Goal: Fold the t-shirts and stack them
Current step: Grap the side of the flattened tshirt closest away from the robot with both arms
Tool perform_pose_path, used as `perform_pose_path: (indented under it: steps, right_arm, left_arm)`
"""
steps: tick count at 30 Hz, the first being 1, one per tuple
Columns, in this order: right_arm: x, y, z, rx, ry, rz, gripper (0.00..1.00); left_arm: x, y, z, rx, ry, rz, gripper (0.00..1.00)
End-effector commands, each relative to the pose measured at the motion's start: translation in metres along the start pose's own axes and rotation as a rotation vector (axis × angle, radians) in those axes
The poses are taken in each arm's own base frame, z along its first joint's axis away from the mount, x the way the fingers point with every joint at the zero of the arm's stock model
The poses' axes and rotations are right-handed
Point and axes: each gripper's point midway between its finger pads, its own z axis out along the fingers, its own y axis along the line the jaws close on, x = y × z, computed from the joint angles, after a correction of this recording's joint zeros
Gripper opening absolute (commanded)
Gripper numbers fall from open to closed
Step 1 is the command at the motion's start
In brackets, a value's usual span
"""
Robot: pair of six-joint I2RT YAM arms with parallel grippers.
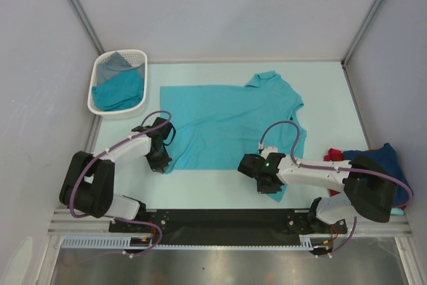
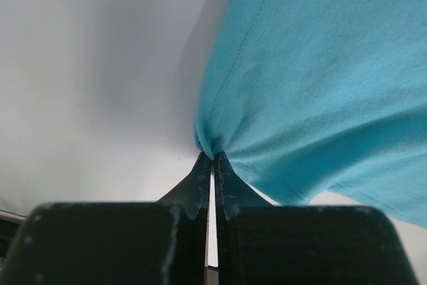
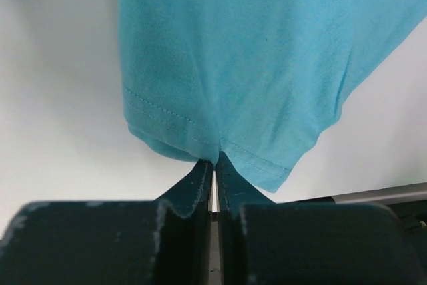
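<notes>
On the worktop [image 1: 207,188]: a teal t-shirt [image 1: 227,121] lies spread mid-surface, between the two arms and the far wall.
Shirt's look: plain turquoise, soft. The body is mostly flat with a straight left edge. One sleeve pokes out at the far side, and the right side is rumpled, with a flap running down to the near edge.
Other shirts: a navy blue t-shirt [image 1: 377,155] is heaped at the right edge by the right arm, with a red t-shirt [image 1: 333,156] just beside it. A teal cloth [image 1: 120,91] [image 1: 97,101] and a grey cloth [image 1: 119,61] sit in the white basket at the far left corner.
Left fingers [image 2: 212,163]: pressed together, clamped on the near left corner of the teal t-shirt. The cloth puckers into gathers at the tips and fans away to the right.
Right fingers [image 3: 215,163]: pressed together, nipping the stitched hem of the shirt's near right flap. The hem dips into a small notch at the tips.
Top view only: the whole shirt, both arms reaching in from the near edge, the basket and the heap on the right. From above the fingertips are hidden under the black wrist housings, so the grip cannot be read there.
Wrist views only: the tips closed on fabric, the seam stitching, and the bare pale worktop beside each pinched edge. Neither shows the basket or the other shirts.
</notes>
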Motion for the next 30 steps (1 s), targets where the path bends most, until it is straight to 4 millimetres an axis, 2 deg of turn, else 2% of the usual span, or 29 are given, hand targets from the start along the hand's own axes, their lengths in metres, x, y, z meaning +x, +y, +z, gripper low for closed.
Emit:
perform_pose_path:
  steps: [1, 2, 11, 14, 15, 19, 25, 30]
  right_arm:
    - [-0.005, 0.001, -0.003, 0.003, -0.008, 0.010, 0.04]
    - [-0.005, 0.002, -0.004, 0.000, -0.009, 0.009, 0.00]
    - [-0.007, 0.001, -0.010, -0.003, -0.032, 0.012, 0.00]
    - [-0.022, 0.004, -0.029, -0.018, -0.109, 0.016, 0.00]
    - [-0.034, 0.007, -0.038, -0.031, -0.154, 0.031, 0.00]
    - [-0.056, 0.011, -0.056, -0.038, -0.218, 0.045, 0.00]
    - [-0.086, 0.010, -0.068, -0.031, -0.272, 0.076, 0.00]
    - [-0.107, 0.008, -0.073, -0.035, -0.299, 0.115, 0.00]
  left_arm:
    - [-0.004, -0.005, 0.001, 0.015, -0.003, 0.012, 0.01]
    - [-0.004, -0.005, 0.000, 0.016, -0.004, 0.010, 0.01]
    - [-0.004, -0.006, 0.000, 0.018, -0.005, 0.016, 0.00]
    - [-0.007, -0.008, -0.007, 0.021, -0.029, 0.029, 0.00]
    - [-0.011, -0.006, -0.010, 0.007, -0.052, 0.032, 0.00]
    - [-0.030, -0.013, -0.033, 0.011, -0.138, 0.045, 0.00]
    - [-0.047, -0.019, -0.056, 0.025, -0.201, 0.051, 0.00]
    - [-0.053, -0.020, -0.062, 0.022, -0.219, 0.051, 0.00]
